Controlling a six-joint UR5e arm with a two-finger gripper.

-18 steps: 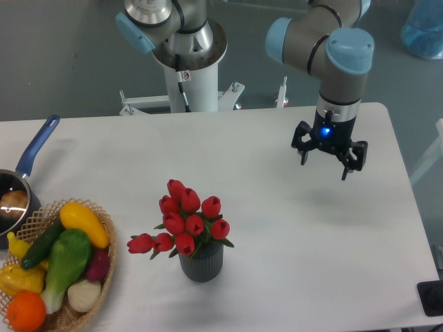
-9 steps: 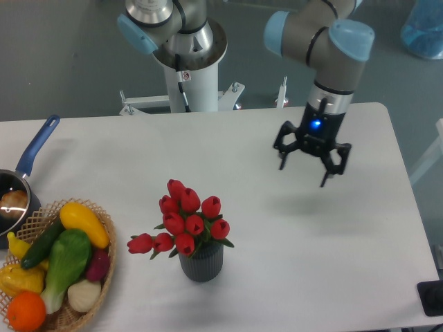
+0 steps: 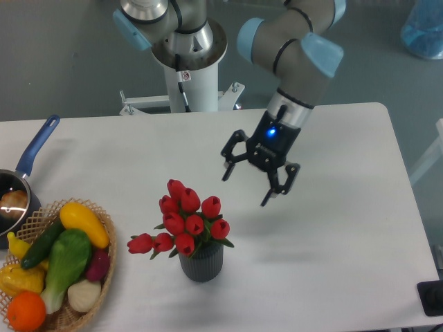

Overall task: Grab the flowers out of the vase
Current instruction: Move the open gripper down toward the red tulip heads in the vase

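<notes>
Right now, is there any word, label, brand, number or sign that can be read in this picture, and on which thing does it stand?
No text can be read.
A small white sticker with a red mark sits on the white robot base; it is too small to read.
The gripper shows only a blue light, no writing.
The vase, pan and basket carry no labels.

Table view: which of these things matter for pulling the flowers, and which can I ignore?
Job:
flowers, standing in the vase
vase
gripper, open, up right of the blooms

Ignore:
wicker basket of fruit and vegetables
blue-handled saucepan, left edge
</notes>
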